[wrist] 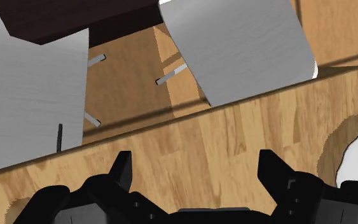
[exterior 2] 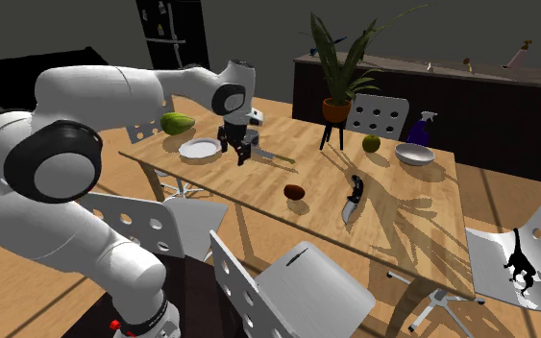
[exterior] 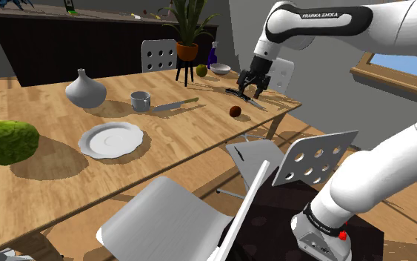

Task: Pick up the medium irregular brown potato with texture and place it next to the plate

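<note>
While the hand [exterior: 249, 83] hangs wide open and empty over the bench [exterior: 184, 141], the potato [exterior: 235, 111] lies on the wood, not gripped.
Shoulder view: hand upper right of centre, potato just below it in frame, slightly left, near the bench's right edge. Plate [exterior: 111, 139] left of centre, well apart from the potato. Wrist view: fingers [wrist: 123, 172] stand far apart, nothing between them; bench edge and grey chairs [wrist: 247, 51] beyond. Second exterior view: potato mid-frame, plate up and left of it.
</note>
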Robot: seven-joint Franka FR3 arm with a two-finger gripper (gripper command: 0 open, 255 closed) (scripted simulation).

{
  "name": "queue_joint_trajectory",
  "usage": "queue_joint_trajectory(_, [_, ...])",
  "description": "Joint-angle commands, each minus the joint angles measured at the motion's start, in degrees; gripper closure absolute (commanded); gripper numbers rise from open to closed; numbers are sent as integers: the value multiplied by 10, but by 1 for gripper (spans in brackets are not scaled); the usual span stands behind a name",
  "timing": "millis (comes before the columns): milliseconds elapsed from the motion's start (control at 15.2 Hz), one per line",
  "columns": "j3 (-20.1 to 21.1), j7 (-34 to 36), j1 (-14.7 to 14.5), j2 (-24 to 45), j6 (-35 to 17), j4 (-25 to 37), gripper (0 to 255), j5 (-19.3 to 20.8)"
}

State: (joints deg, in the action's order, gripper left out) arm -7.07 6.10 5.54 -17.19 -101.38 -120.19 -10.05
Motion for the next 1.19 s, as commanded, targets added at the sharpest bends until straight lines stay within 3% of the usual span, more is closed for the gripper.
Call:
queue_joint_trajectory(0, [-7, 19, 7, 41, -14, 23, 0, -10])
queue_joint_trajectory(1122, [-74, 144, 85, 355, -77, 225, 0, -130])
